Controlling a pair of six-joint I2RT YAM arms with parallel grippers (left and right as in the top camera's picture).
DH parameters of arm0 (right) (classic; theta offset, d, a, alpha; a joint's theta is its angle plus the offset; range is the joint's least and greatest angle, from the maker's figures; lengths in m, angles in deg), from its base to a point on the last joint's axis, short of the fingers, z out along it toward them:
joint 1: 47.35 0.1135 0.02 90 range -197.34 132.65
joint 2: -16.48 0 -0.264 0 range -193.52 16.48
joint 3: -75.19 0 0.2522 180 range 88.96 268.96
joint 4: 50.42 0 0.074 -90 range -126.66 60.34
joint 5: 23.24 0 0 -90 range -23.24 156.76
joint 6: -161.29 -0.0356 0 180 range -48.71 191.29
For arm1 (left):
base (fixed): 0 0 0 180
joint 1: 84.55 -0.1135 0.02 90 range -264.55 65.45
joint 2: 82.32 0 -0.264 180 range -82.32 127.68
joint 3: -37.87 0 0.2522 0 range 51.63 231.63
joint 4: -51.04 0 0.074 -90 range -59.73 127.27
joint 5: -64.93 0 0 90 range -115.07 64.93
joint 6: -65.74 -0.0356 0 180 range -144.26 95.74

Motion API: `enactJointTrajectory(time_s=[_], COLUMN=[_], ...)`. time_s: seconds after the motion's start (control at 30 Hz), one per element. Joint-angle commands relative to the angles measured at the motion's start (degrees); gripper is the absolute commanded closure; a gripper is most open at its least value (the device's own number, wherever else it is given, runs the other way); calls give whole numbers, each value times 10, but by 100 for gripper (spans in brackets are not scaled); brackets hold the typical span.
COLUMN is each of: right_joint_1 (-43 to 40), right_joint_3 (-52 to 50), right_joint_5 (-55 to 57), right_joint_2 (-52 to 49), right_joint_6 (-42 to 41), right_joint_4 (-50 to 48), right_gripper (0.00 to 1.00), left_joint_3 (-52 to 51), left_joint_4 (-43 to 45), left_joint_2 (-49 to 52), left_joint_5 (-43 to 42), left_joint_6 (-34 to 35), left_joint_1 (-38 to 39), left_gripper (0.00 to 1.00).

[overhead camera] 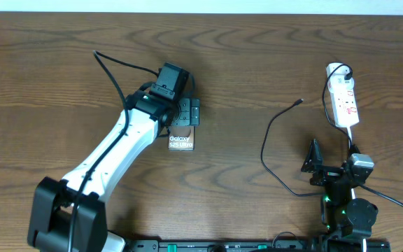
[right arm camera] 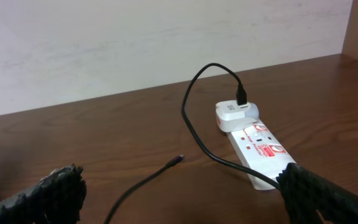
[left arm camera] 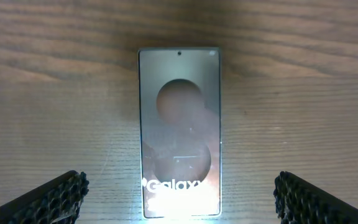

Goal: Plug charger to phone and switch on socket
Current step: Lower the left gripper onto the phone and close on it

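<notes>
So, left claw (left arm camera: 179,196) hangs spread over the Galaxy phone (left arm camera: 179,124) mid-frame on the worktop (overhead camera: 257,56). Right claw (right arm camera: 179,199), spread too, probably grabs the charger tip (overhead camera: 300,101) left of the power strip (overhead camera: 344,103) next.

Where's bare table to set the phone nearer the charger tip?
Bare wood lies between the phone and the charger loop, and along the far edge. Crowded on the right: charger, socket and right pincer sit close together.

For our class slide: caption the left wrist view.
Open left tool straddles the phone lying flat on the wooden table.
</notes>
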Motion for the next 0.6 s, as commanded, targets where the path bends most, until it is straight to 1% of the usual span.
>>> enactJointTrajectory(time_s=[0.0, 0.23, 0.37, 0.57], right_joint_1=[4, 4, 4, 4], right_joint_3=[-1, -1, -1, -1], right_joint_5=[-5, -5, -5, -5], right_joint_2=[3, 3, 3, 3], right_joint_6=[4, 4, 4, 4], right_joint_4=[2, 2, 2, 2], right_gripper=[1, 1, 1, 1], left_joint_3=[4, 4, 4, 4], left_joint_4=[2, 18, 26, 56], left_joint_2=[42, 68, 70, 86], left_joint_5=[7, 16, 42, 42], left_joint_6=[39, 45, 78, 77], left_joint_1=[1, 1, 3, 21], left_gripper=[2, 2, 2, 2])
